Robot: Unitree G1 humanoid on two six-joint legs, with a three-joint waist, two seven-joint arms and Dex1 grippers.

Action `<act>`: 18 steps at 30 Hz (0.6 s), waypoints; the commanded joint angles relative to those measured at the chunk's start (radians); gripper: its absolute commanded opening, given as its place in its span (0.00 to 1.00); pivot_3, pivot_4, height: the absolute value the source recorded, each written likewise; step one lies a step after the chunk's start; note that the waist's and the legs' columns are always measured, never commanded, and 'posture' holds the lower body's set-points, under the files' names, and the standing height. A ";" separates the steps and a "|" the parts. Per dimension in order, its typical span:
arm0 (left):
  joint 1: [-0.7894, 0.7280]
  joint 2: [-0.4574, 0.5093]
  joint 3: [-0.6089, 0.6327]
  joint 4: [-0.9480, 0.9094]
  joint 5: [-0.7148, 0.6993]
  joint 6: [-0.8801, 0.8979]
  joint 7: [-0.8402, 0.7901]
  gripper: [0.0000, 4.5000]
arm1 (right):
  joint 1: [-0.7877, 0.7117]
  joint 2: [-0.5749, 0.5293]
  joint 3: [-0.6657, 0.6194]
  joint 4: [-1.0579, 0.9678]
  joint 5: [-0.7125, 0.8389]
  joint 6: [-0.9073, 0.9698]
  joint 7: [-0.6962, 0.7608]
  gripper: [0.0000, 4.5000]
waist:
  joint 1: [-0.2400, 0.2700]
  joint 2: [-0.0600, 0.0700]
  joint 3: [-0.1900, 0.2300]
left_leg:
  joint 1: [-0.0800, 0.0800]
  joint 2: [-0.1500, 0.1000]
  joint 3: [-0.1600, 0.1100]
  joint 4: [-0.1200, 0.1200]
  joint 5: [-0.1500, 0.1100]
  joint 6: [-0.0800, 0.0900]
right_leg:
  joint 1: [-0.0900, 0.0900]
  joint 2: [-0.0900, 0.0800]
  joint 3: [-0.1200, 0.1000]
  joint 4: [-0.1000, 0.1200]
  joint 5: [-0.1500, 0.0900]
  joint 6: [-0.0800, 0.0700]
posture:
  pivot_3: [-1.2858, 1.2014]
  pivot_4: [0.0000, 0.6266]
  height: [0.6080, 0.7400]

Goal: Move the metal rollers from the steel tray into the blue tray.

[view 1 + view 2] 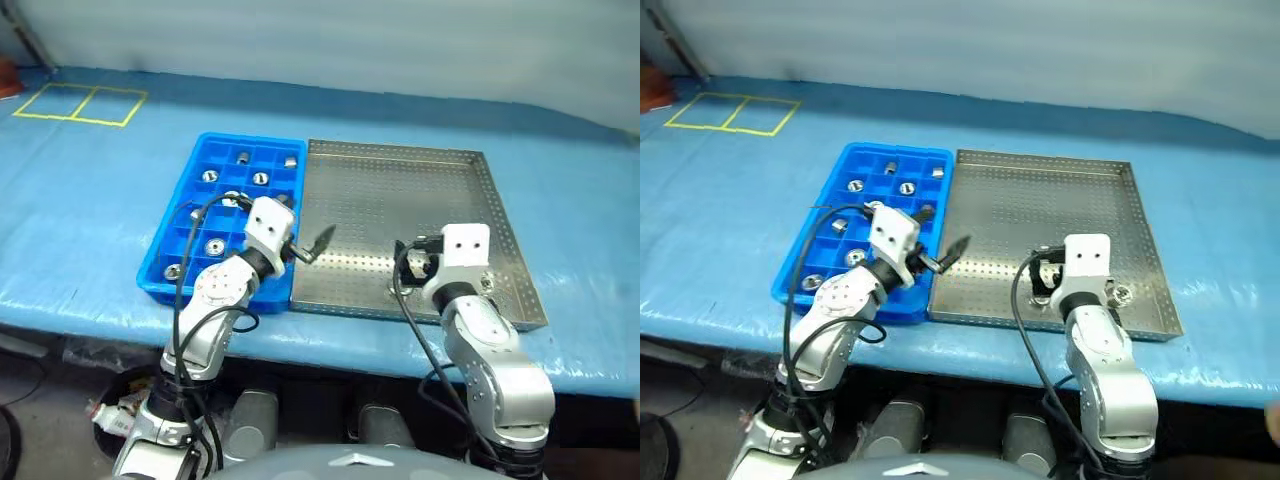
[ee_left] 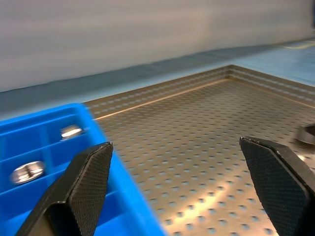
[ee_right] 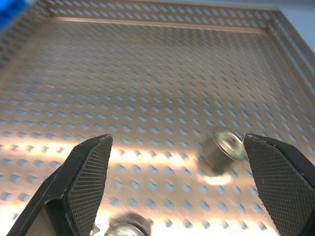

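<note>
While both arms are reaching over the near edge of the blue-covered table [image 1: 90, 220], the two trays are sitting side by side on it, touching along their long edges: the blue tray [image 1: 165, 275] on the robot's left, the steel tray [image 1: 400, 190] on its right.

Left gripper [image 2: 184, 189] is hanging over the seam between the trays, pointing across toward the steel tray's perforated floor. Its fingers [image 2: 81, 184] are standing wide apart with nothing between them. The blue tray's right wall is lying directly beside the left finger.

Right gripper [image 3: 179, 184] is hovering low over the near part of the steel tray, jaws spread wide and holding nothing. One metal roller [image 3: 222, 150] is lying on its side on the dotted floor between the fingertips and a little beyond them; a second roller [image 3: 123, 227] is showing blurred at the near edge of that wrist view. From the head views, a roller [image 1: 1121, 294] is sitting near the steel tray's near right corner, partly masked by the right wrist.

Several rollers are already resting in the blue tray's compartments [image 1: 241, 157], one to a cell, in far and near rows alike.

A yellow taped outline [image 1: 80, 103] is marking the table's far left; black cables are looping from both wrists.
</note>
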 commanded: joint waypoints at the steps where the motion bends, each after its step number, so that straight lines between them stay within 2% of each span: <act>1: -0.005 -0.007 -0.028 -0.005 -0.049 0.007 -0.059 1.00 | -0.004 0.032 -0.043 -0.083 0.023 0.138 -0.006 1.00 | -0.025 0.000 0.000 | 0.000 0.000 0.000 0.000 0.000 0.000 | 0.000 0.000 0.000 0.001 0.000 0.000 | 0.53 0.24 1.00; 5: 0.014 0.003 -0.072 0.000 -0.058 0.021 -0.105 1.00 | 0.006 0.054 -0.058 -0.124 0.037 0.233 0.007 1.00 | -0.054 0.002 -0.001 | 0.003 0.000 0.000 0.000 0.000 0.001 | 0.001 0.000 0.001 0.003 0.000 0.000 | 0.53 0.24 1.00; 8: 0.032 0.045 -0.115 -0.010 -0.042 0.005 -0.154 1.00 | 0.007 0.073 -0.058 -0.148 0.049 0.264 0.013 1.00 | -0.066 0.003 -0.001 | 0.004 0.000 0.000 0.001 0.001 0.001 | 0.002 0.000 0.001 0.004 0.000 0.000 | 0.53 0.24 1.00; 13: 0.059 0.114 -0.160 -0.028 -0.041 -0.010 -0.219 1.00 | 0.005 0.072 -0.024 -0.153 0.060 0.246 0.028 1.00 | -0.073 0.003 -0.002 | 0.004 0.000 0.000 0.001 0.001 0.001 | 0.001 0.000 0.002 0.005 0.000 0.000 | 0.53 0.24 1.00; 18: 0.076 0.125 -0.158 -0.039 -0.033 -0.014 -0.205 1.00 | 0.004 0.063 0.012 -0.143 0.071 0.235 0.049 1.00 | -0.070 0.003 -0.002 | 0.003 0.000 0.000 0.001 0.001 0.001 | 0.000 0.000 0.002 0.005 -0.001 0.000 | 0.53 0.24 1.00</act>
